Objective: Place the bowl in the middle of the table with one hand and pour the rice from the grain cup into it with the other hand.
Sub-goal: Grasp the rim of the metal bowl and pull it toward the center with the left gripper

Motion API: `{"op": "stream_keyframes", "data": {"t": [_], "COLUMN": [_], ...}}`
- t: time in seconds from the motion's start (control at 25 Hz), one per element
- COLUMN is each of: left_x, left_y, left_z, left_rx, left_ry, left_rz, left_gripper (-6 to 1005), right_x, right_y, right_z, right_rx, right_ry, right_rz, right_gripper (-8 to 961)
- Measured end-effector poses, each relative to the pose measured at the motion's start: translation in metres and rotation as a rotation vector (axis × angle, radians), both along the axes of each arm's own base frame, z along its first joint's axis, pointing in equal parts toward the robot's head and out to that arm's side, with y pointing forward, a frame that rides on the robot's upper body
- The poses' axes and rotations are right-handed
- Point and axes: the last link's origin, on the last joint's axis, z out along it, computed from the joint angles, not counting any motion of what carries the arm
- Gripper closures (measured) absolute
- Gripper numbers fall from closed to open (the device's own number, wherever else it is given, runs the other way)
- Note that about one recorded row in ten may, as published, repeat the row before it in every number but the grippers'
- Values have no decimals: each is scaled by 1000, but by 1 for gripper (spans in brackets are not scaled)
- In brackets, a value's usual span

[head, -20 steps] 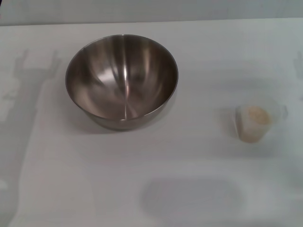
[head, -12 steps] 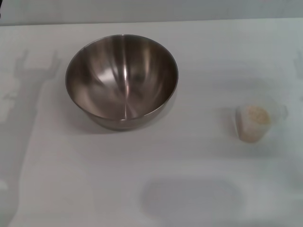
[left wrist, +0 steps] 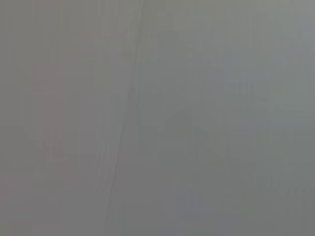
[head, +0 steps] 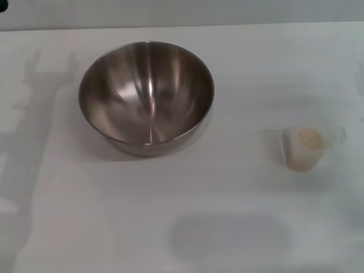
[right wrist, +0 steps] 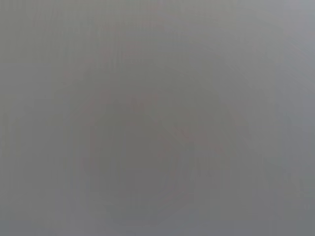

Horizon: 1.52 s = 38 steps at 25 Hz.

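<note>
The steel bowl (head: 146, 96) stands upright and empty on the white table (head: 187, 187), left of the middle and toward the back, in the head view. The clear grain cup (head: 306, 147) stands at the right, upright, with rice (head: 310, 138) inside it. Neither gripper shows in any view. A dark tip shows at the top left corner of the head view (head: 3, 5). A shadow of the left arm lies on the table at the far left (head: 34, 108). Both wrist views show only plain grey.
The table's far edge runs along the top of the head view (head: 227, 25). A faint rounded shadow lies on the table near its front (head: 230, 238).
The arm shadow at the far left has shifted up and away across the table. A dark tip has appeared in the top left corner. The bowl and cup have not moved.
</note>
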Motion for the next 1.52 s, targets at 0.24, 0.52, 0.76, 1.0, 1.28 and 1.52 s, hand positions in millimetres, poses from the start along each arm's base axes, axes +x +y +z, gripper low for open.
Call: {"op": "stream_keyframes", "data": {"t": [0.24, 0.52, 0.76, 1.0, 1.28, 1.52], "left_x": [13, 38, 60, 89, 101, 95], "left_y": [23, 42, 48, 41, 31, 31], "left_z": [9, 31, 42, 37, 24, 10], "left_rx": [-77, -241, -488, -701, -959, -1092], "left_ry": [-51, -84, -16, 202, 405, 501], "left_rz": [90, 227, 397, 486, 588, 699], "left_gripper": [158, 159, 159, 160, 161, 161], "right_x": [0, 1, 0, -1, -1, -1], "right_y": [-3, -3, -3, -1, 0, 0], "right_z": [0, 0, 1, 1, 2, 2], "right_rx": [7, 7, 8, 8, 8, 9], "right_ry": [1, 1, -1, -1, -4, -6], "right_rz": [3, 2, 4, 9, 10, 10], "right_gripper": [316, 315, 315, 316, 316, 316]}}
